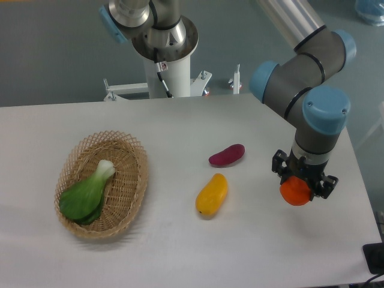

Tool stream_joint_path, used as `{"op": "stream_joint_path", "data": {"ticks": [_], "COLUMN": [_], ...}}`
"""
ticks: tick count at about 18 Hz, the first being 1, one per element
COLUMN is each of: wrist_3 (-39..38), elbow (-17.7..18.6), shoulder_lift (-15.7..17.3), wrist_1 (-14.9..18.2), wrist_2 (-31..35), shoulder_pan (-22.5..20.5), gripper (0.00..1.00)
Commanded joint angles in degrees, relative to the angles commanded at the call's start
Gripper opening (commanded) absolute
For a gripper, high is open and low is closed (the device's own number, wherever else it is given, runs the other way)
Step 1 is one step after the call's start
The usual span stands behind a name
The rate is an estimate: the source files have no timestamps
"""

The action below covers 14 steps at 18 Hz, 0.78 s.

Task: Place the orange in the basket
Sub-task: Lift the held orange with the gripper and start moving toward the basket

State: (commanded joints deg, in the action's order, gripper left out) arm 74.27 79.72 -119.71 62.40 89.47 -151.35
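The orange (pixel 294 192) is a small round orange-red fruit at the right side of the table, held between the black fingers of my gripper (pixel 299 187), which is shut on it from above. It hangs well above the table. The basket (pixel 133 192) is an oval tan wicker one at the left side of the table, far from the gripper. A green leafy vegetable (pixel 87 193) lies inside it.
A yellow-orange mango-shaped fruit (pixel 212 195) and a purple-red oblong vegetable (pixel 227 155) lie on the table between the gripper and the basket. The arm's base post (pixel 165 60) stands at the back. The table's right edge is close to the gripper.
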Motion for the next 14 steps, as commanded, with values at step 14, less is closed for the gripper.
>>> {"op": "stream_joint_path", "data": {"ticks": [14], "wrist_3": [-4.8], "elbow": [0.1], "shoulder_lift": [0.4], "wrist_1": [0.3], "wrist_2": [0.1], "shoulder_pan": [3.9], "gripper": [0.79]}}
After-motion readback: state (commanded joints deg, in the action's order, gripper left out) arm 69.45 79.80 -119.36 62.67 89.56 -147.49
